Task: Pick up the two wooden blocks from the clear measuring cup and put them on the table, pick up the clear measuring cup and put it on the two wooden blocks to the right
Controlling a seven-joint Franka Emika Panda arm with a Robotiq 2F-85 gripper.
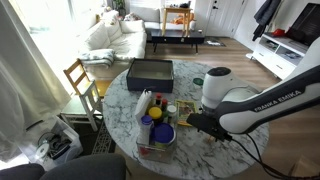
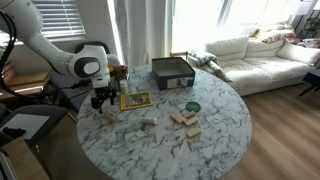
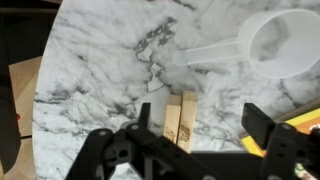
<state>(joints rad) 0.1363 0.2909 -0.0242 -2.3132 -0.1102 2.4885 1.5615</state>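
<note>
Two wooden blocks [image 3: 178, 120] are lying side by side on the marble table [image 3: 100, 60], long faces touching, directly beneath the gripper [image 3: 180, 135] in the wrist view. Gripper: hanging wide open and holding nothing, one finger showing on each side of the pair and standing apart from it. One clear measuring cup [image 3: 285, 40] is sitting upright on the marble, near the blocks but not touching them. It is looking empty, and its handle [image 3: 205, 53] is reaching out sideways over the tabletop. Handling, as judged: the cup is appearing light, thin-walled, stiff and smooth. It is therefore likely slippery and liable to swing bowl-down if pinched far out. Taking it by the handle close to the bowl, or across the rim wall, is looking safest. The blocks are appearing light, rigid and flat-faced, offering only a narrow seat from which the cup could slide.
</note>
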